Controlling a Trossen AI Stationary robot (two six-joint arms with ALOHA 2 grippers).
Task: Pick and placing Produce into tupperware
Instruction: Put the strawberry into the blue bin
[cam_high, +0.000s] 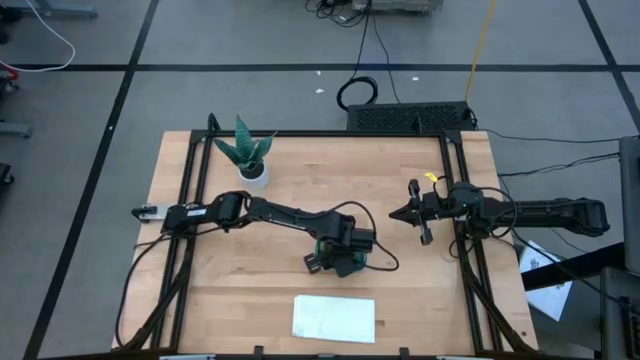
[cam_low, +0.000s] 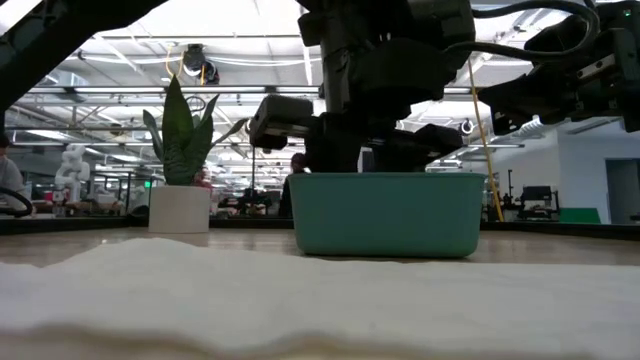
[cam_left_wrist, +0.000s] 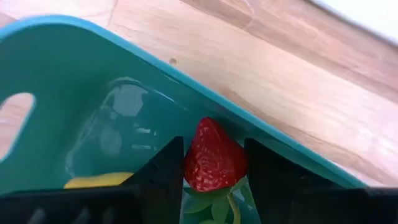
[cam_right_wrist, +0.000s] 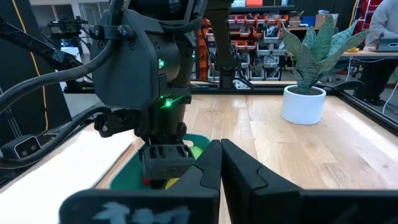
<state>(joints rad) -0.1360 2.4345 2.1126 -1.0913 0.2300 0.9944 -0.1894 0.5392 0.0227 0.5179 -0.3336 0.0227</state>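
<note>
White sheet at near edge, then left gripper down in the teal tub mid-table clamping a toy strawberry (yellow piece beside it), right gripper clenched empty farther right, potted plant far left.

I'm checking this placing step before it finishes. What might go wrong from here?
1. The left hand holds the small red strawberry-like toy close to the wall of the teal plastic tub; released here, it may catch on or bounce off the wall.
2. The hand reaches into the light tub, so lifting out could drag it.
3. A yellow toy piece already lies inside; the strawberry may land on it and roll.
</note>
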